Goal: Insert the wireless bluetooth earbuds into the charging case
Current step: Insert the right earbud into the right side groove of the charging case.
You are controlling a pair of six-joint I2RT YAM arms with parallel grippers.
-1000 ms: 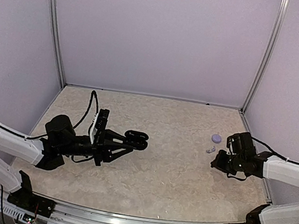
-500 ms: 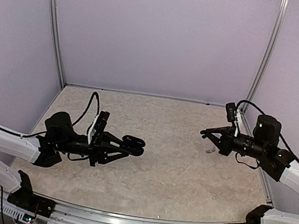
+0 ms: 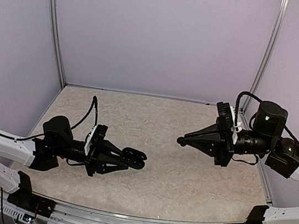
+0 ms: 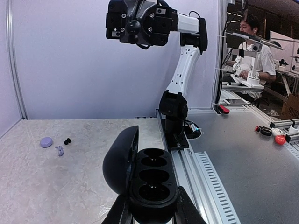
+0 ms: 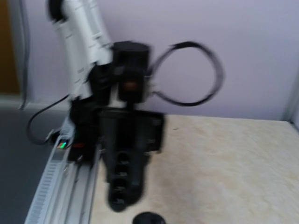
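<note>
Mottled beige table point(image 3: 173, 182) is sitting inside pale lilac walls point(image 3: 160, 35).

Charging case point(image 4: 152, 186): black, oval, being held toward the table's left front. Left pincer point(image 4: 153, 211) is clenching it low on both sides. Lid point(image 4: 120, 161) is standing open to one side; three dark wells in a row are facing the left wrist camera.

Right pincer point(image 3: 182, 141) is hovering above mid-table, well apart from the case, tips pointing toward it. Its fingers are pressing together on a small dark rounded thing, seemingly a black earbud point(image 5: 148, 218). The right wrist view is blurring, so the grip is not reading sharply there.

Beyond the case, toward the right arm's side, three small things are lying on the table near one another: other black earbud point(image 4: 67, 141), lavender earbud point(image 4: 60, 150) just beside it, and rounded lavender piece point(image 4: 46, 142). Cannot tell whether that piece is a bud.

Right arm's base is sitting on a slotted metal rail point(image 4: 196, 172). Past it, a man in a white shirt point(image 4: 254, 51) is standing at a bench.
</note>
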